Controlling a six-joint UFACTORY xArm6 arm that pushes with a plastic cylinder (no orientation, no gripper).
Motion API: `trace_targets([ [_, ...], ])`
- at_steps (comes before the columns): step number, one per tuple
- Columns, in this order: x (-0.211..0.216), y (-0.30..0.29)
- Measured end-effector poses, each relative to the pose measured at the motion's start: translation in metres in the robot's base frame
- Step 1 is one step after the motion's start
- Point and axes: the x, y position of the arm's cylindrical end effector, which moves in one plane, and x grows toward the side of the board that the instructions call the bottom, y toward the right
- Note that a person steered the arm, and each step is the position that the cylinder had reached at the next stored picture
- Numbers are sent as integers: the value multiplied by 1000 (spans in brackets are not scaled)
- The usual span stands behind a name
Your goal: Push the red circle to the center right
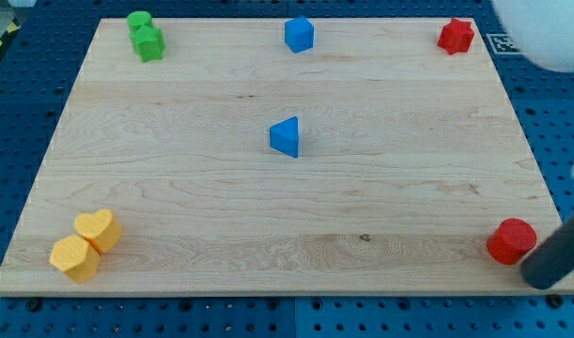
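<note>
Camera view: red circle [511,241] sits at the board's [268,216] bottom-right corner, near the right edge.
My tip [547,274], a bare rod with nothing to open or close, rests just right of and below it; I see open wood above, up to the red star [456,36].

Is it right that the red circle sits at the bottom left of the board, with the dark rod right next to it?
Not quite. The red circle sits at the bottom right of the board, not the bottom left; the yellow blocks are in the bottom left. The rest holds: the camera view shows my tip right next to the circle, on its right.
</note>
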Motion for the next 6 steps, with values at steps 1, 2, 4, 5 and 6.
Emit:
trace_targets([
  [1,0,2],
  [2,-1,-20],
  [4,-47,-24],
  [5,-50,-24],
  [6,-61,-26],
])
